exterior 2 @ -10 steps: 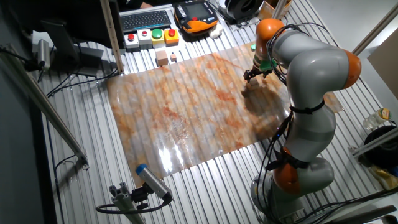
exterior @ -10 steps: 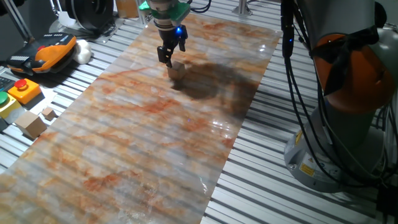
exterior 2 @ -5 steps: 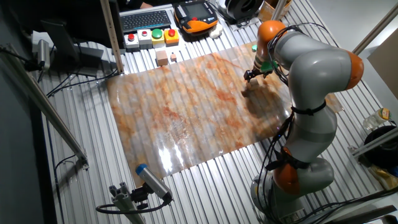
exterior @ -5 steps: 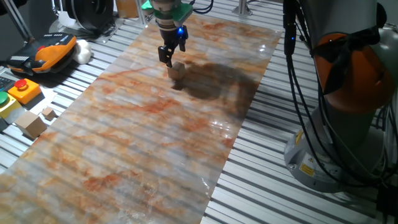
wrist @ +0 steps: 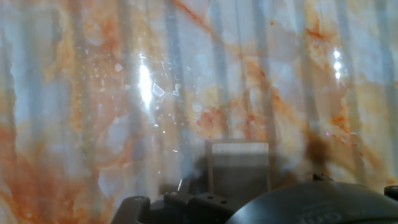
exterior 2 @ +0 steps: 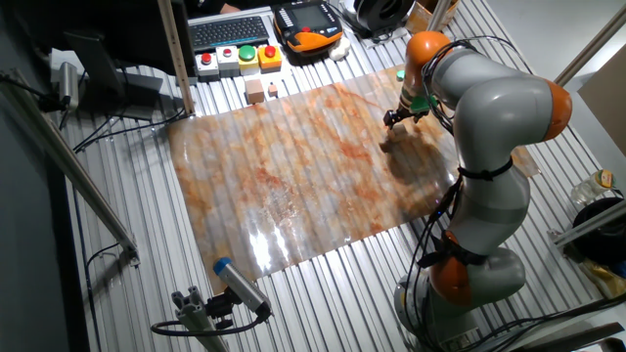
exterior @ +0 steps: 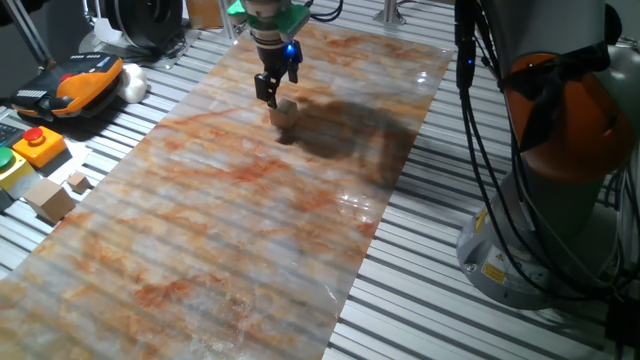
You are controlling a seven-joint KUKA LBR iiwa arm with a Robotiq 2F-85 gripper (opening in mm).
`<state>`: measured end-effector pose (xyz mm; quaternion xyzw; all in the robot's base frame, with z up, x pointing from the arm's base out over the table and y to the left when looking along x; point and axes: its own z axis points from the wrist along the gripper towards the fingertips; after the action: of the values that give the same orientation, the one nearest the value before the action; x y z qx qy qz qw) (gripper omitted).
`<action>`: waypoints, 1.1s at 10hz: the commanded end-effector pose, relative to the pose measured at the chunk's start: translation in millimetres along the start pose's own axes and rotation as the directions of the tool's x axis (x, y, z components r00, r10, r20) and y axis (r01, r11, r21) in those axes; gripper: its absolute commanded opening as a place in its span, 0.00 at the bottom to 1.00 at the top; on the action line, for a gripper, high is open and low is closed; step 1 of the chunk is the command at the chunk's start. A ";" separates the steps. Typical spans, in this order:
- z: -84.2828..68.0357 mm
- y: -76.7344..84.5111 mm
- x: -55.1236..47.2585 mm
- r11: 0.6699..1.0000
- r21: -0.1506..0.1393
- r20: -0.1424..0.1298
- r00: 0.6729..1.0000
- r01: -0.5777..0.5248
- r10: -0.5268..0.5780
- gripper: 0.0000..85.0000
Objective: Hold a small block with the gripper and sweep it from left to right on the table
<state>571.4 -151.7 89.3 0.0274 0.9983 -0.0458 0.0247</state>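
Glossy marbled desk over silver slats, control gear and spare wooden blocks along one edge. Tool low near far end, directly above small block resting on the sheet; not clamped. Grasp stage, apparently; next, close the open fingers on the block, then slide sideways without lifting.

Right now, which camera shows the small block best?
The hand view: the small block fills the lower centre, its face unobstructed. One fixed view shows it small beneath the end effector. In the other fixed view it is a tiny speck.
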 end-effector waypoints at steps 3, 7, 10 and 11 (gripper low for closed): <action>6.7 0.6 -5.3 1.000 -0.017 0.005 1.000 0.024 -0.023 1.00; 23.4 -2.4 -10.7 0.999 -0.037 -0.001 0.999 0.038 -0.038 0.80; 25.6 -2.9 -9.4 0.998 -0.043 -0.016 0.999 0.042 -0.042 0.80; 25.8 -2.2 -9.5 0.998 -0.046 -0.021 0.999 0.034 -0.035 0.80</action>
<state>582.1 -156.5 64.1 0.0115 0.9996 -0.0221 0.0130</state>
